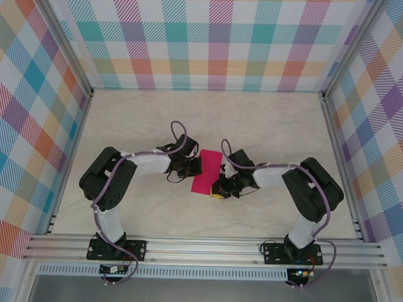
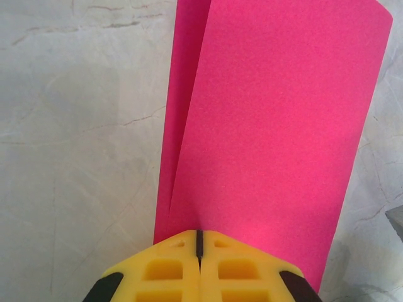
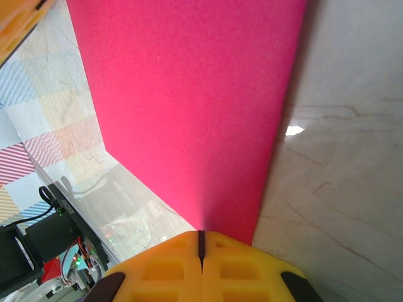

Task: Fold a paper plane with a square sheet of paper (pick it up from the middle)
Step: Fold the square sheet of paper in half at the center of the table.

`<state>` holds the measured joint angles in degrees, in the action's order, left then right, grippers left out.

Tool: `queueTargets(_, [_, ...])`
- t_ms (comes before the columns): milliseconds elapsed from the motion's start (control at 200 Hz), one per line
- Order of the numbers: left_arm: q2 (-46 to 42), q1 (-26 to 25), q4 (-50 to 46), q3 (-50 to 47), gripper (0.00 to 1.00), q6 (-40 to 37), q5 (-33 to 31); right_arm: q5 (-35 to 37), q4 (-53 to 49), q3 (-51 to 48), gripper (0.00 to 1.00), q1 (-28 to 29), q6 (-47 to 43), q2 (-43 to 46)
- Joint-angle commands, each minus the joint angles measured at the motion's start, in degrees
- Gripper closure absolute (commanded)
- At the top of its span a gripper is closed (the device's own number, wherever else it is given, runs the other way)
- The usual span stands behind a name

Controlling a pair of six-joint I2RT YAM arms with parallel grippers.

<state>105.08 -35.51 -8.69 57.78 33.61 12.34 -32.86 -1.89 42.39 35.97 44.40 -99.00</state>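
The square sheet of paper (image 1: 207, 171) is bright magenta and hangs between the two grippers over the middle of the table. In the left wrist view the sheet of paper (image 2: 277, 126) shows two layers that part at its left side. My left gripper (image 2: 199, 235) is shut on its near edge, the yellow fingers (image 2: 164, 267) pressed together. From the other side, my right gripper (image 3: 201, 235) is shut on the sheet of paper (image 3: 189, 107) at its edge. From above, the left gripper (image 1: 195, 168) holds the sheet's left edge and the right gripper (image 1: 217, 187) its lower right edge.
The marbled tabletop (image 1: 189, 117) is fenced by plaid walls (image 1: 212, 39) at the back and both sides. An aluminium rail (image 1: 205, 247) carrying both arm bases runs along the near edge. Bare table lies behind the paper.
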Motion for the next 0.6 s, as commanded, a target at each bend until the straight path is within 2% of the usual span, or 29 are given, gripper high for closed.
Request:
queueTargets(0, [2.1,-0.3,-11.1,-3.5,1.00,-0.2,-4.2,1.0,-1.5,0.5,1.00,-0.1,0.1,3.1])
queueTargets(120, [2.1,-0.3,-11.2,-3.5,1.00,-0.2,-4.2,3.1,-4.7,5.0,1.00,-0.4,-2.3,4.2])
queueTargets(245, [2.1,-0.3,-11.3,-3.5,1.00,-0.2,-4.2,2.1,-2.2,5.5,1.00,-1.0,-1.6,2.6])
queueTargets(485, [2.0,-0.3,-11.5,-3.6,1.00,-0.3,-4.3,-1.5,8.3,-3.5,1.00,-0.7,4.1,-1.3])
queueTargets(595, [2.2,-0.3,-12.2,-3.1,1.00,-0.8,-4.6,-1.0,7.1,-5.0,1.00,-0.7,3.3,-0.2])
